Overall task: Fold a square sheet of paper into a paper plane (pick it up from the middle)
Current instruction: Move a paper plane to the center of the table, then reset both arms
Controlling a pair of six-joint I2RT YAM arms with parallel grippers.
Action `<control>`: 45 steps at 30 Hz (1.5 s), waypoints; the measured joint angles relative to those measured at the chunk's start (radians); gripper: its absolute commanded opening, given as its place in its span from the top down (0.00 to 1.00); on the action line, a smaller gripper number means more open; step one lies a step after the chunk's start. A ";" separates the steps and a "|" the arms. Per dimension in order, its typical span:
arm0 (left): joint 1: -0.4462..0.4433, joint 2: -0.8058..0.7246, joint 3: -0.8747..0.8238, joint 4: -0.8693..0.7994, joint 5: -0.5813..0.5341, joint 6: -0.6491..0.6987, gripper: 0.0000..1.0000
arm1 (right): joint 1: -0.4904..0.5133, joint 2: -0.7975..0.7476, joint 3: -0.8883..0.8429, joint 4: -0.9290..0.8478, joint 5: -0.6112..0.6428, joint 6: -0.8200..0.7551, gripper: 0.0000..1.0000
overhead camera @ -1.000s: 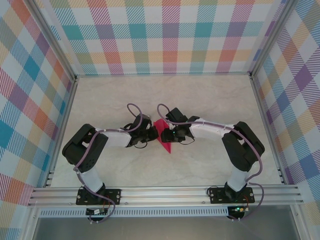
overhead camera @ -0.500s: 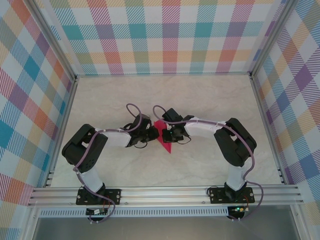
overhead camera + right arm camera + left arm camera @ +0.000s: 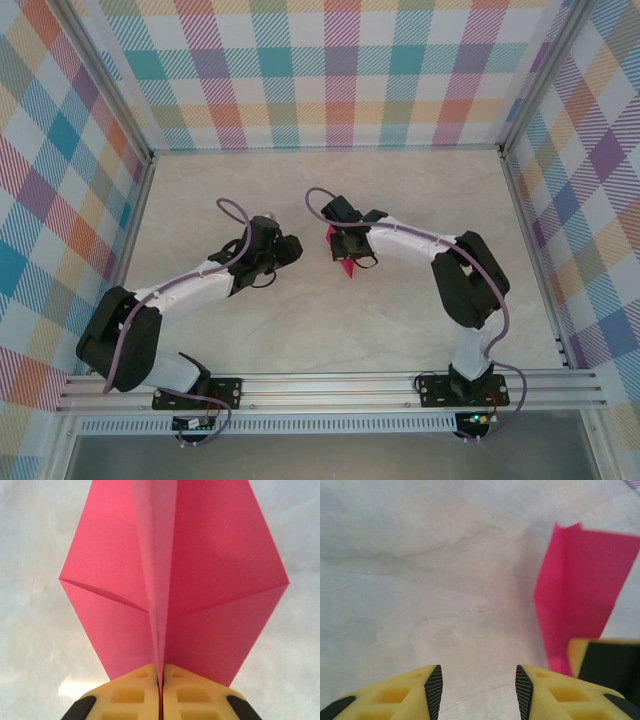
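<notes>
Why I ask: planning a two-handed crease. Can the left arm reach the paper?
Probably yes: left gripper open, bare table between it and the paper; the right gripper pinches only its crease.

The tabletop (image 3: 420, 200) is a pale cream surface with faint grey veins like marble, matte, lit softly and evenly so that shadows stay weak. Three walls close it in: a back wall (image 3: 330, 70), a left wall (image 3: 50, 200) and a right wall (image 3: 600, 180), all in the same plaid of teal, orange, pink, purple and yellow bands on white. Silver metal posts (image 3: 105, 85) run along the corners where the walls meet. A grooved aluminium rail (image 3: 330, 390) lies along the near edge, with a plain grey surface (image 3: 330, 455) below it
</notes>
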 measured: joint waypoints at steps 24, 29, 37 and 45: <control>0.000 -0.058 -0.024 -0.164 -0.132 0.000 0.45 | -0.050 0.217 0.177 -0.063 0.064 -0.004 0.89; 0.002 -0.083 -0.021 -0.228 -0.181 0.008 0.37 | -0.050 0.212 0.179 -0.074 0.054 -0.012 0.66; 0.052 -0.184 0.033 -0.364 -0.315 0.059 0.19 | -0.050 -0.057 0.179 -0.132 0.044 -0.022 0.30; 0.184 -0.302 0.034 -0.414 -0.470 0.146 0.00 | -0.123 -0.397 -0.013 -0.037 0.132 -0.069 0.00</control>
